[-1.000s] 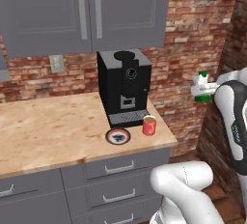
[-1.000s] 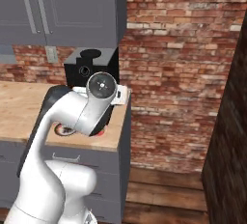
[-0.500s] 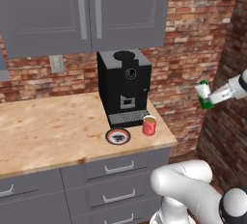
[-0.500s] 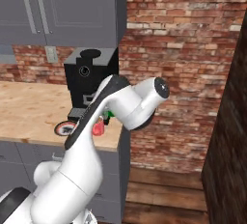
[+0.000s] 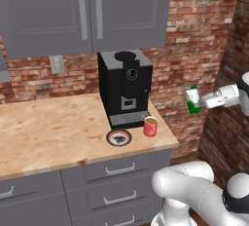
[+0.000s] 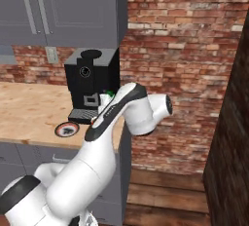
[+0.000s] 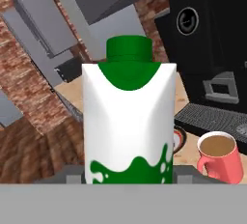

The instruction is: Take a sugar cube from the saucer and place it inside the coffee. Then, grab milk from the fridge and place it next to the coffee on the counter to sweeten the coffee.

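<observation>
My gripper [image 5: 198, 102] is shut on the milk [image 5: 193, 100], a white carton with a green top, held upright in the air just beyond the counter's [image 5: 53, 130] right end. In the hand view the milk [image 7: 128, 121] stands between my fingers, and the coffee [image 7: 218, 158] sits lower right behind it. The red mug of coffee [image 5: 150, 126] stands near the counter's right front corner, with the saucer [image 5: 118, 137] just left of it. A rim of the saucer [image 7: 179, 140] peeks from behind the carton. The fridge is out of view, and I cannot make out a sugar cube.
A big black coffee machine [image 5: 125, 88] stands right behind the mug and saucer. Grey wall cabinets [image 5: 87, 10] hang above it. A brick wall [image 5: 199, 49] closes the right side. Grey drawers [image 5: 116, 171] run under the counter. My own arm [image 6: 121, 113] hides the mug in the right base view.
The arm has swung round and carried the milk a little left and down, closer to the counter's right end. The mug and saucer have not moved.
</observation>
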